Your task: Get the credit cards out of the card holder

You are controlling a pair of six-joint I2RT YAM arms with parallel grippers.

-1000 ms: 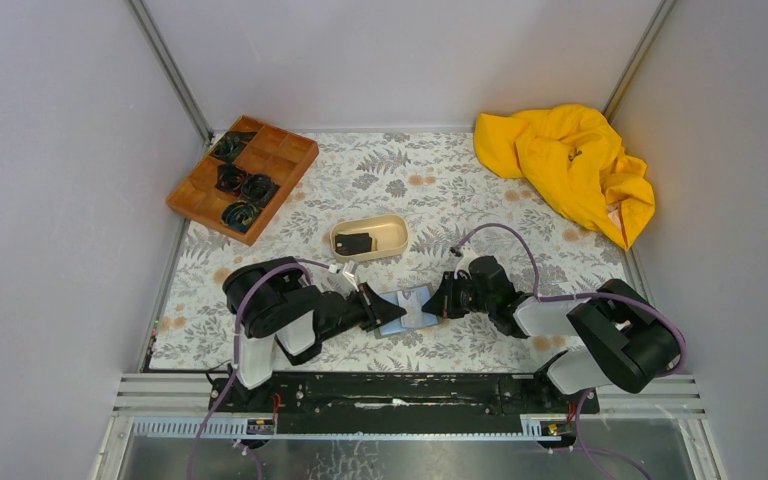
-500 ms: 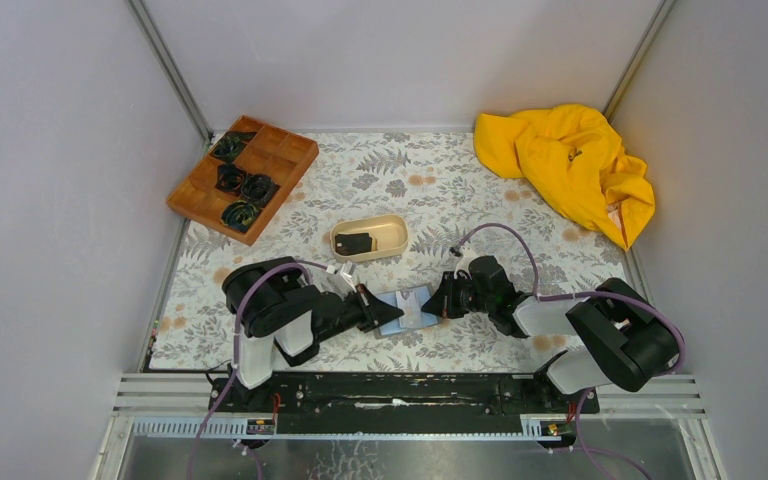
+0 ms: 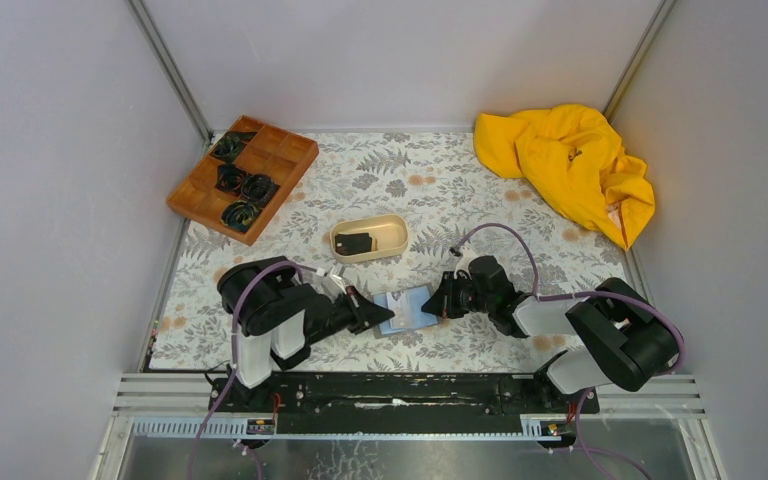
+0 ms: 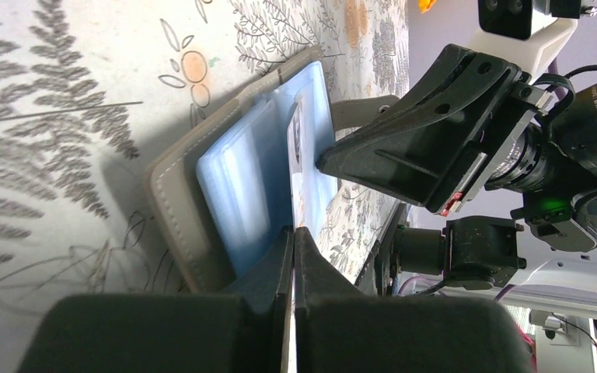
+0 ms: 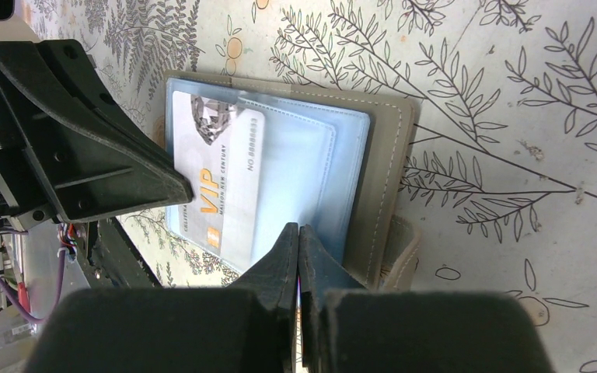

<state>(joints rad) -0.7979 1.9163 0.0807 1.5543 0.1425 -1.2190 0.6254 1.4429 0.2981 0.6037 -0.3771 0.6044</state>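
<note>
The card holder (image 3: 418, 303) lies open on the flowered table between my two arms, its pale blue sleeves (image 5: 311, 171) facing up inside a grey stitched cover (image 4: 172, 194). A grey credit card (image 5: 221, 183) with orange VIP lettering sticks partway out of a sleeve toward the left arm. My left gripper (image 4: 293, 231) is shut on that card's edge (image 4: 296, 136), one finger above and one below. My right gripper (image 5: 299, 228) is shut, its tips set on the blue inside near the cover's strap (image 5: 404, 249). Any other cards are hidden.
A beige oval tray (image 3: 396, 228) holding a dark flat thing sits just behind the holder. At the back left stands a brown compartment tray (image 3: 278, 155) with dark coiled items. A crumpled yellow cloth (image 3: 570, 165) fills the back right corner. Grey walls close both sides.
My left gripper has closed fully on the card and drawn back a little to the left. The right arm has stayed put on the holder.
</note>
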